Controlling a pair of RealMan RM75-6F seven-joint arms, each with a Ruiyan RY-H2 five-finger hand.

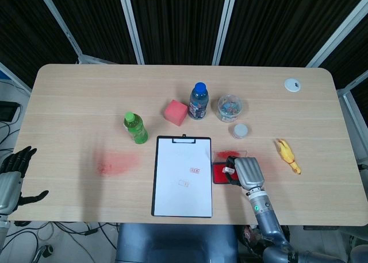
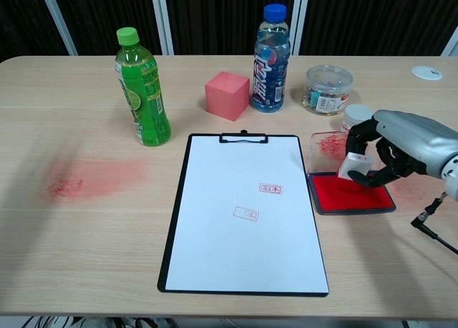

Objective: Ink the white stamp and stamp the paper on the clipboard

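My right hand (image 2: 401,149) (image 1: 246,172) grips the white stamp (image 2: 356,166), tilted, just above the red ink pad (image 2: 343,194) (image 1: 219,173); whether it touches the pad I cannot tell. The pad's clear lid (image 2: 328,146) stands open behind it. Left of the pad lies the black clipboard (image 2: 179,220) (image 1: 155,177) with white paper (image 2: 243,213) (image 1: 182,177) bearing two red stamp marks (image 2: 270,188) (image 2: 245,213). My left hand (image 1: 12,177) hangs off the table's left front edge, fingers apart, holding nothing.
Behind the clipboard stand a green bottle (image 2: 143,92), a pink cube (image 2: 227,95), a blue-capped bottle (image 2: 270,59) and a clear jar (image 2: 328,89). A small white jar (image 2: 356,117) sits near my right hand. A yellow rubber chicken (image 1: 288,155) lies right. A red smear (image 2: 82,179) marks the table's left.
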